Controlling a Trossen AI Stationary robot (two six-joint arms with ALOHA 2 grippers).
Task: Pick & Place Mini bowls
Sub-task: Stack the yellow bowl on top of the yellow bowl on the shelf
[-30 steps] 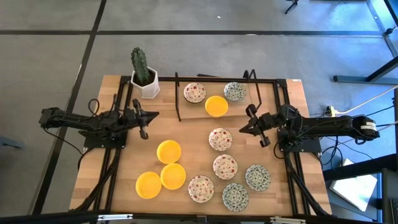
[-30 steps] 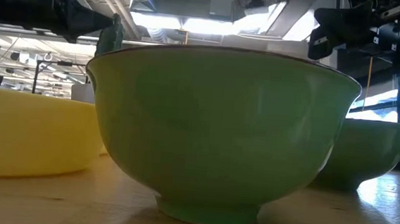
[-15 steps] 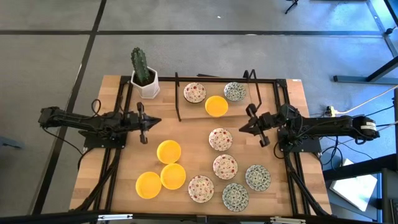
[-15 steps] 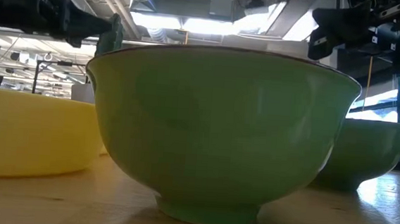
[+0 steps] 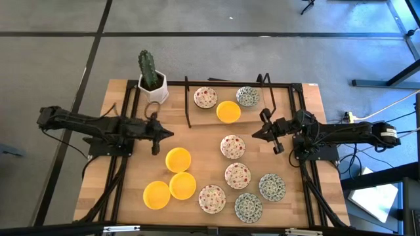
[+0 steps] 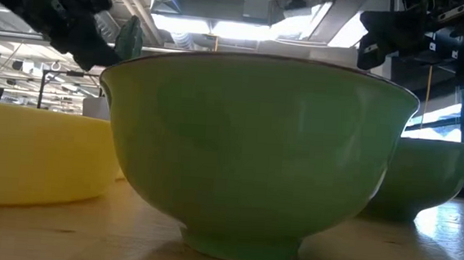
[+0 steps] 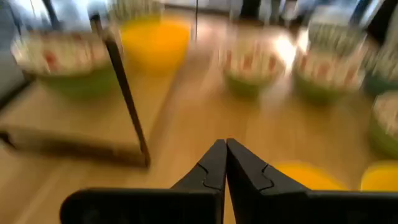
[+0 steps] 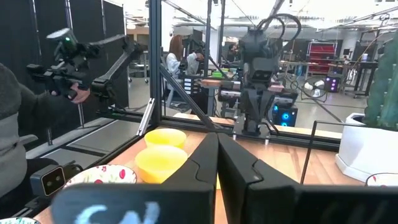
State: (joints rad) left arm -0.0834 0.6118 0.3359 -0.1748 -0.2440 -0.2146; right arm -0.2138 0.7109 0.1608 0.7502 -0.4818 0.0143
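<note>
A wooden table (image 5: 203, 157) stands on a grey floor (image 5: 52, 59) crossed by dark seam lines. At about eleven o'clock on its top sits a white pot (image 5: 155, 91) holding an upright green cactus (image 5: 148, 69). A black frame (image 5: 188, 98) rises near the twelve o'clock edge. Cables (image 5: 357, 164) trail off the table's three o'clock side. Beyond the table, the right wrist view shows a room with equipment racks and, far back, what may be a seated person (image 8: 173, 59), too small to tell more.
</note>
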